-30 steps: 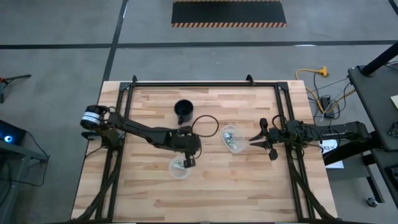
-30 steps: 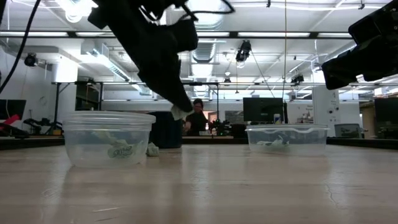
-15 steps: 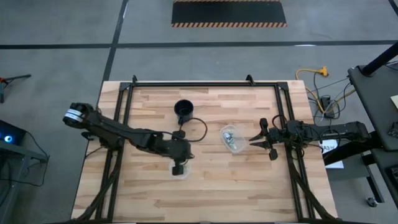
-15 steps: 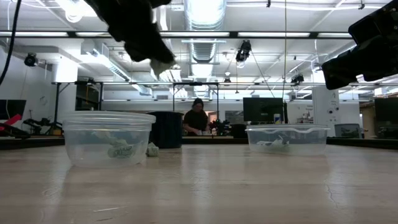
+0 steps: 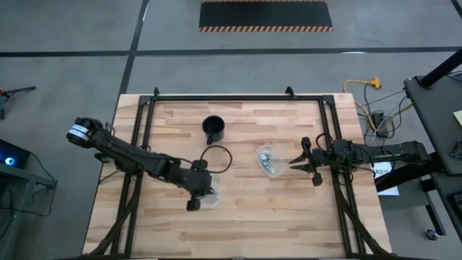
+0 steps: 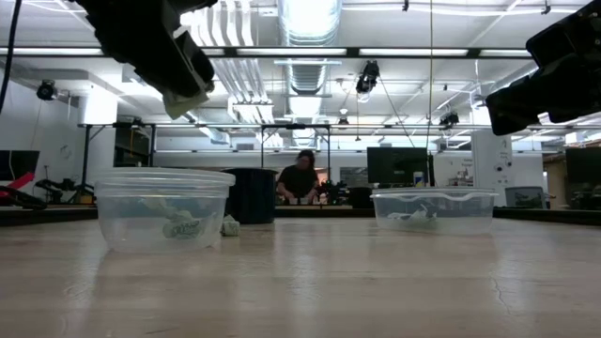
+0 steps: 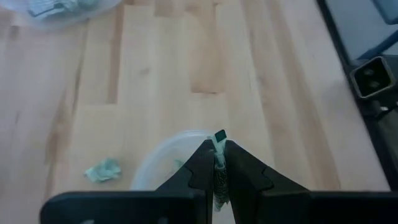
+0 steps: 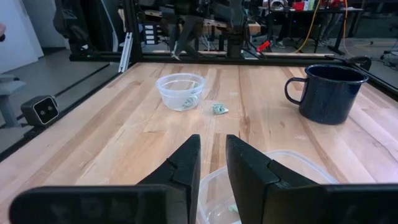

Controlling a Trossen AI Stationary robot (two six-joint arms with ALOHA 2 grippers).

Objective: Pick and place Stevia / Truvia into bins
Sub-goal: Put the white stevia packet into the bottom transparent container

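My left gripper hovers above the round clear bin, shut on a pale green and white sachet. In the left wrist view the bin's rim lies just below the fingertips. That bin holds a few sachets. One loose sachet lies flat on the wood beside it. The oblong bin also holds sachets. My right gripper waits by the oblong bin's right side, its fingers slightly apart. My left gripper pinches the sachet between its two fingers, coming from above and pointing down. The sachet stands on edge, its green end poking out past the fingertips. It is lifted clear, high over the round bin.
A black mug stands toward the far edge, behind the round bin. Black frame rails run along the table's left, right and far sides. Bare wood lies between the two bins and along the near edge. A person is in the room beyond.
My left gripper, still shut on the sachet, has risen from beside the round bin and swung toward the table's left and near edge, ending over the bin. The sachet was lifted with it. The right arm stayed still.
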